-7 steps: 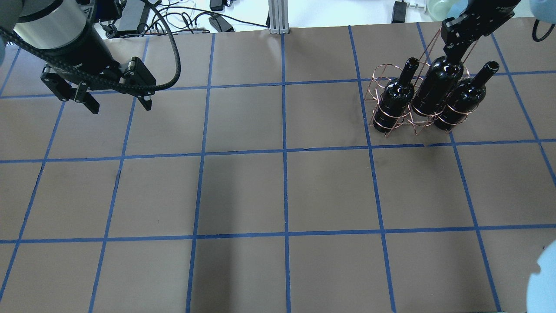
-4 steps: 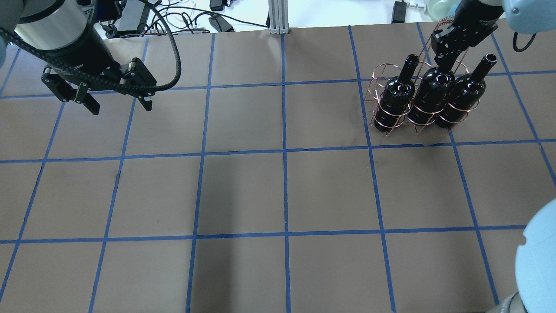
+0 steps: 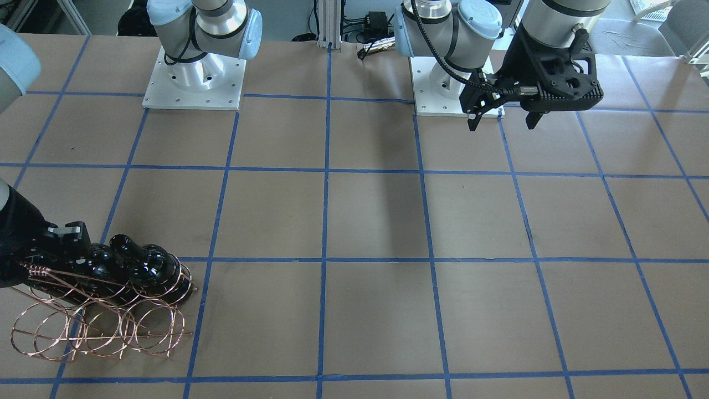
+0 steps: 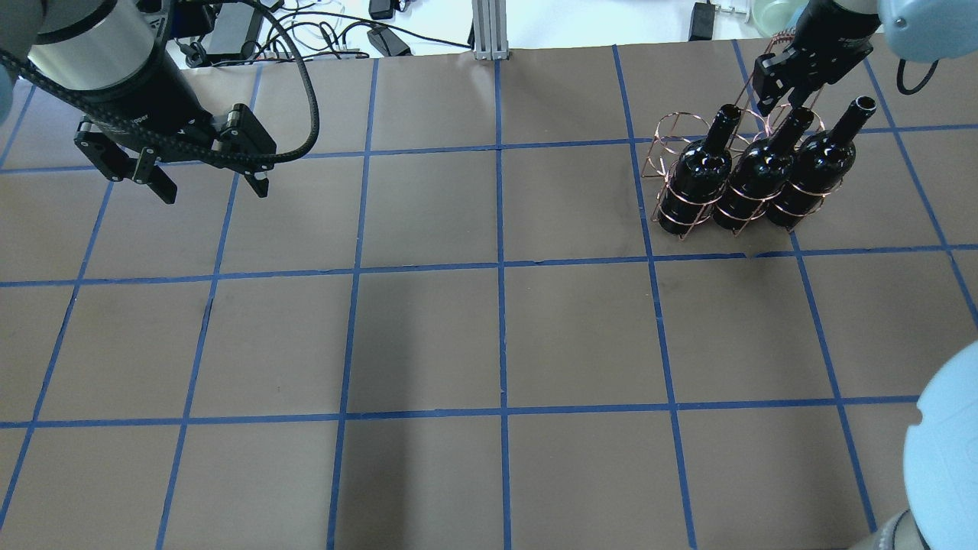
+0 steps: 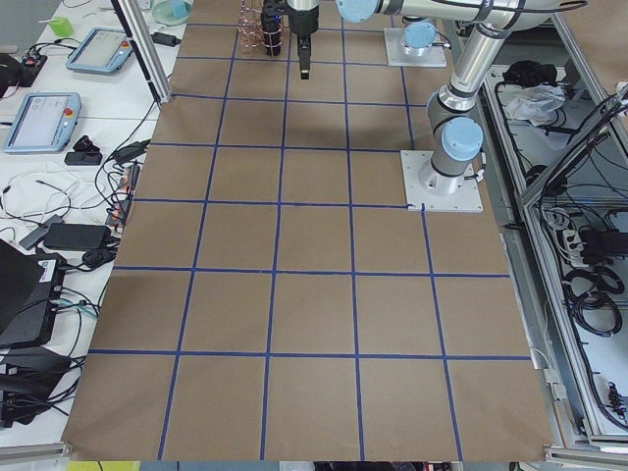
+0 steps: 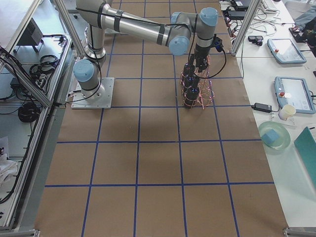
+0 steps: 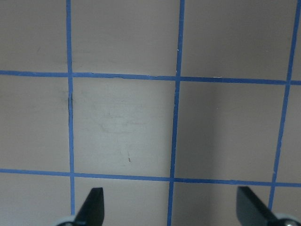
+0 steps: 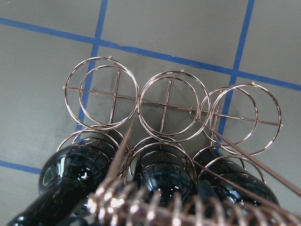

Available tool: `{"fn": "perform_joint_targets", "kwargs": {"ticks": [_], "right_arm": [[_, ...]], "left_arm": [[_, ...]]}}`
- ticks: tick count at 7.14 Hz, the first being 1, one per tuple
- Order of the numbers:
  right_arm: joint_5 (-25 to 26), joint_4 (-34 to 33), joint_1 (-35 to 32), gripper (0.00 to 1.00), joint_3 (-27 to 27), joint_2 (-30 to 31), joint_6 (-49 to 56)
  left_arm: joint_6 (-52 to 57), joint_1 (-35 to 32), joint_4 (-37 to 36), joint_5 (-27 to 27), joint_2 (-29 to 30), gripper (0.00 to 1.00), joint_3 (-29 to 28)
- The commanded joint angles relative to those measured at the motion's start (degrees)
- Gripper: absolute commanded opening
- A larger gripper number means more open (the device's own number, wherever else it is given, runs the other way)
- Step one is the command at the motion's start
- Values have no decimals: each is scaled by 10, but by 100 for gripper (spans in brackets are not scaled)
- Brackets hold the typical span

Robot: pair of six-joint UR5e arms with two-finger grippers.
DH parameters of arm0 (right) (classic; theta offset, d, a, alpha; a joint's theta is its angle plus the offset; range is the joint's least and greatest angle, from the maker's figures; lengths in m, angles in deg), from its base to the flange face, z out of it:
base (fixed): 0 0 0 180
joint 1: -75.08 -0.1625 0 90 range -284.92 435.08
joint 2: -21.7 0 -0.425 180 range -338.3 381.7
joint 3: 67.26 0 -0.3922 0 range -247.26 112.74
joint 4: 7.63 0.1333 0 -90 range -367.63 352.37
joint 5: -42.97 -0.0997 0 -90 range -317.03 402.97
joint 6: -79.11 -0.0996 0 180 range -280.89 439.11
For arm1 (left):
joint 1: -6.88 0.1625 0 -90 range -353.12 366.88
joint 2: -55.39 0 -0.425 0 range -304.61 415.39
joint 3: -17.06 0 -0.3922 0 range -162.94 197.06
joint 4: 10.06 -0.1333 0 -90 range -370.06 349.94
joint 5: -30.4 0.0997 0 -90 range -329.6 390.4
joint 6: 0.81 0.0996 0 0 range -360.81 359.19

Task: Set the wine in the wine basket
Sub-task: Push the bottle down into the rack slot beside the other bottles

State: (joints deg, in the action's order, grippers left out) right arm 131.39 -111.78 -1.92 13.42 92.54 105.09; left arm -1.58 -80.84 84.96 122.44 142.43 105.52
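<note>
Three glossy black wine bottles stand upright in the near row of the copper wire wine basket (image 4: 668, 122) at the table's far right. The middle bottle (image 4: 756, 179) sits between the left bottle (image 4: 691, 183) and the right bottle (image 4: 814, 172). My right gripper (image 4: 781, 90) hangs just above and behind the middle bottle's neck, open and apart from it, beside the basket's twisted handle. The right wrist view shows the basket's empty hoops (image 8: 101, 89) and the bottle shoulders (image 8: 162, 176) below. My left gripper (image 4: 212, 186) is open and empty at the far left, over bare table.
The brown table is marked with a blue tape grid (image 4: 500, 267). Cables and power bricks (image 4: 229, 23) and an aluminium post (image 4: 489, 30) lie beyond the far edge. The arm bases (image 3: 194, 77) stand on the robot's side.
The middle bottle came down from raised and tilted into its hoop and now stands level with the others. My right gripper came down with it and let go of its neck. The left arm has not moved.
</note>
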Motion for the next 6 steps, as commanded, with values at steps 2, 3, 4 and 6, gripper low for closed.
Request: {"fn": "perform_joint_targets", "kwargs": {"ticks": [2, 3, 4, 6], "right_arm": [[0, 12, -3, 100, 0, 28, -3], [5, 39, -11, 100, 0, 48, -20], [10, 59, -23, 100, 0, 69, -42], [11, 122, -31, 100, 1, 114, -80]], "left_arm": [[0, 0, -1, 0, 0, 100, 0], [1, -1, -1, -1, 0, 100, 1], [1, -1, -2, -1, 0, 100, 0], [1, 0, -2, -1, 1, 100, 1]]}}
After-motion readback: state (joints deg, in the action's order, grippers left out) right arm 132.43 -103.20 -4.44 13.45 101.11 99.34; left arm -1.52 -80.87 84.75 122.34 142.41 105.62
